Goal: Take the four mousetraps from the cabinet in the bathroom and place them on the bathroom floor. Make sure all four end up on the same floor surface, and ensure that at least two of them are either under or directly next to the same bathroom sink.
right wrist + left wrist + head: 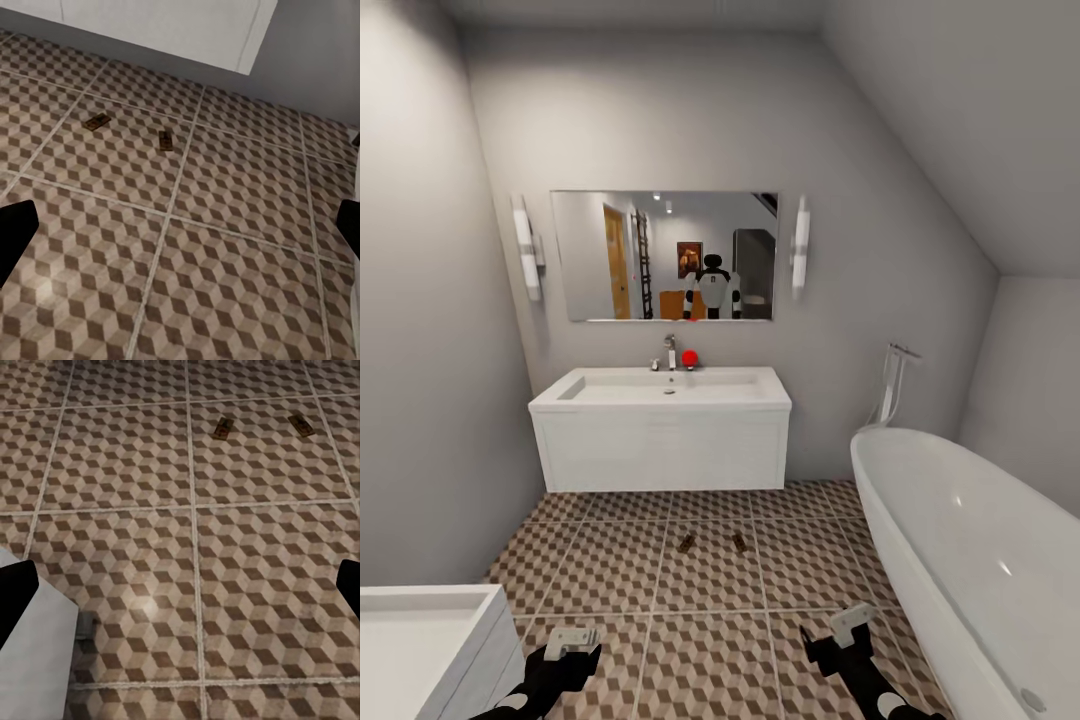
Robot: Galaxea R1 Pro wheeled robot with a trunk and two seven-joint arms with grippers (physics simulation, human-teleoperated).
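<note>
Position: I face the sink with the bathtub on my right and a white unit at my lower left.

Mousetraps placed: I see two mousetraps on the bathroom floor, the left mousetrap and the right mousetrap, near each other on the same tile, in front of the sink's vanity and apart from it.

Orientation: In the head view each trap's long axis runs roughly toward the sink. The left mousetrap leans slightly off that line; the right mousetrap lies nearly straight. Which end carries the spring is too small to tell.

Left gripper: released, fingers spread wide, nothing between them; it hangs low over the floor tiles.

Right gripper: released, fingers spread wide, empty, also low over the tiles.

Step in hand: I judge two traps remain to be fetched from the cabinet, which lies outside this scene.

Procedure: I turn the base away with both arms tucked, clear of the white unit and the bathtub rim. I avoid driving over the two placed traps.

Caution: I judge the traps sit beside the sink at best, not under it; I would set the next ones closer to the vanity.
</note>
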